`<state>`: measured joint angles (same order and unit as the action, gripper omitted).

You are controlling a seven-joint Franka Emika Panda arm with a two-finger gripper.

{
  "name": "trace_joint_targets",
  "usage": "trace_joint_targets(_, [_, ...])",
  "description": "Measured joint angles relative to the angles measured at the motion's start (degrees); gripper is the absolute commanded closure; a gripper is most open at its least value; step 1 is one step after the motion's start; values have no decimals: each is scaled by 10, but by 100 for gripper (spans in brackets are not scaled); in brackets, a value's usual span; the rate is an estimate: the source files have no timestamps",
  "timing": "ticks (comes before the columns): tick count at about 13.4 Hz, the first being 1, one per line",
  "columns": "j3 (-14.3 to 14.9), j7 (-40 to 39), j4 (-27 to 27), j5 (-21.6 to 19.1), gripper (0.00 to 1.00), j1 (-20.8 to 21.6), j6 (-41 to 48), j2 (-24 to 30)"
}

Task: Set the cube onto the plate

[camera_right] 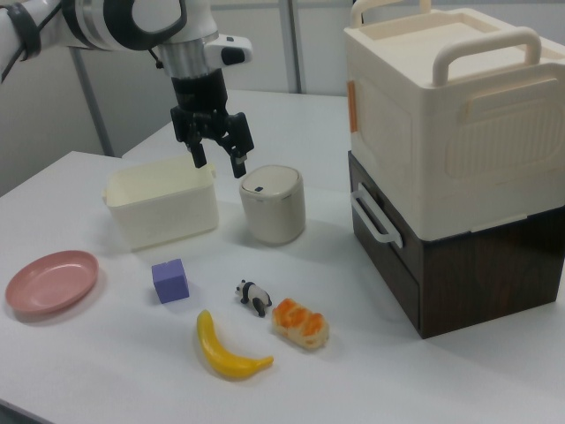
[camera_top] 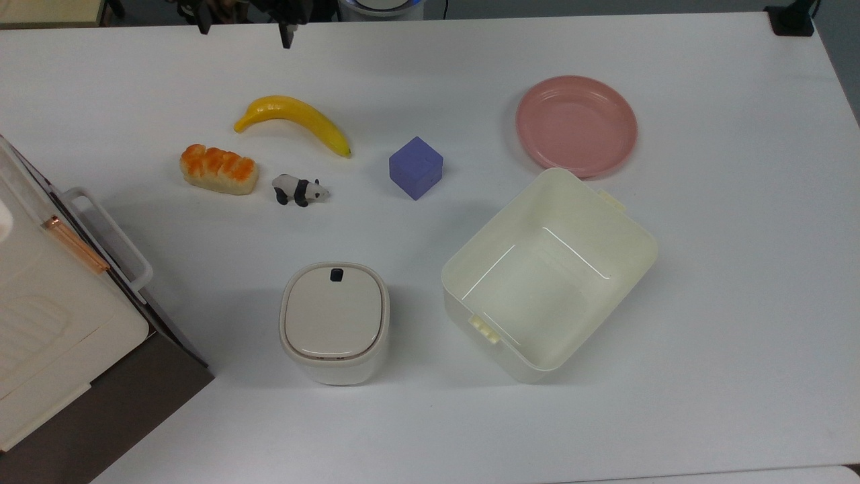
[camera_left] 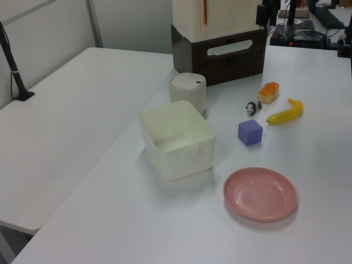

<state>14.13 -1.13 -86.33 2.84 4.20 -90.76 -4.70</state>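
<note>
Centrally on the white table [camera_top: 705, 302] sits the purple-blue cube [camera_top: 416, 167], resting flat with nothing touching it; every place below is given from it. In the top view, the pink plate [camera_top: 576, 126] lies to the cube's right and a little farther up, well apart from it and bare. Just below the plate, to the cube's lower right, stands the cream rectangular tub [camera_top: 549, 272], open and turned at an angle, its nearest corner close to the cube but not touching. Straight below the cube, slightly to the top view's left, stands a small lidded cream bin [camera_top: 334, 321] with a dark button on its lid. To the cube's left lies a toy panda [camera_top: 299, 190], then a piece of toy bread [camera_top: 218, 169] with an orange glaze beyond it, and a yellow banana [camera_top: 295, 120] curves above those two. Far to the left stands a stacked unit, a cream box with handles [camera_top: 60, 296] on a dark brown base.

In the right view the gripper [camera_right: 214, 151] hangs in the air, well above the table, seen against the tub and bin, behind the cube. Its two fingers [camera_right: 238, 164] are spread apart and hold nothing.
</note>
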Motion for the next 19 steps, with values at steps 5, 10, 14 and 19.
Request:
trace_joint_targets(5, [-5,39,18,-27,0,-7,0,5])
trace_joint_targets(10, [-5,39,22,-61,0,13,0,9])
trace_joint_targets(14, [-2,39,22,-61,0,29,0,11])
trace_joint_targets(19, [-23,39,22,-61,0,-14,0,17])
